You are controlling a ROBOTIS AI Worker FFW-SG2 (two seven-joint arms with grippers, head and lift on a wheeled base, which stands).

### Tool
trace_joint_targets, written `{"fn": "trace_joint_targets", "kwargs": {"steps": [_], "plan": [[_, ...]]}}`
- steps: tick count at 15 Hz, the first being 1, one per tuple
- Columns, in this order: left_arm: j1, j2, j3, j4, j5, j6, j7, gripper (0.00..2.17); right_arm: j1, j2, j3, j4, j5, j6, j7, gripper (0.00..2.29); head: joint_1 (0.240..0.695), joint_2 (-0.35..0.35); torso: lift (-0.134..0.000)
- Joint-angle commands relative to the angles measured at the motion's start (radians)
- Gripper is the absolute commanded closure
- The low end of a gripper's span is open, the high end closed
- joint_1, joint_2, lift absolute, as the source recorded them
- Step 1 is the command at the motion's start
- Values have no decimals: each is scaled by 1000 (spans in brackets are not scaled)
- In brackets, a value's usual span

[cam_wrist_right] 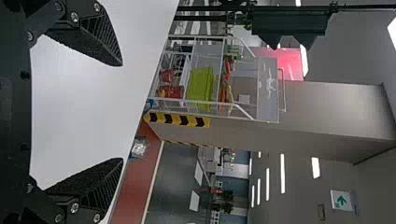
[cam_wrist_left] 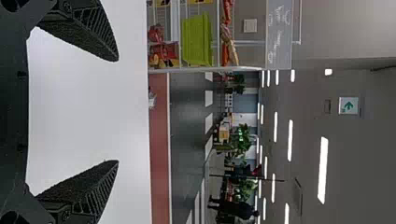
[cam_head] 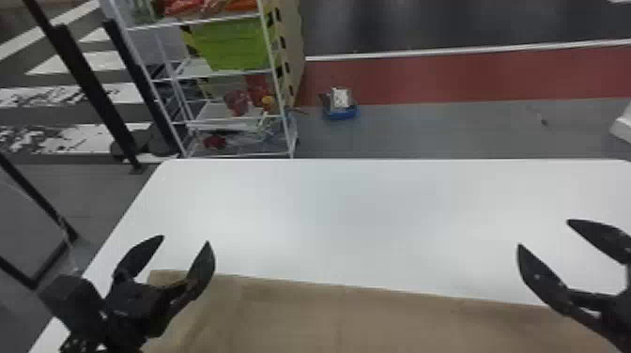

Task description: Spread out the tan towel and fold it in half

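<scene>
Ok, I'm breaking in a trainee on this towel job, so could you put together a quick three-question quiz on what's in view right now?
1. True or false: the left claw and the right claw are both open.
2. Pick one: where on the table does the towel lie?
a) along the far edge
b) on the robot's side
c) at the far left corner
3. Fill in the colour: the box on the rack beyond the table is ____.

Key: 1 true; 2 b; 3 green.
</scene>
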Motion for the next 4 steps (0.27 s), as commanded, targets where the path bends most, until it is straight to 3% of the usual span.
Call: {"fn": "trace_joint_targets", "kwargs": {"steps": [1,4], "plan": [[0,-3,0,0,0,0,-1,107,0,1,0,0,0,0,0,181,695,177,-124],[2,-3,-1,0,-12,0,-1,110,2,1,0,0,0,0,0,181,695,177,-124]]}}
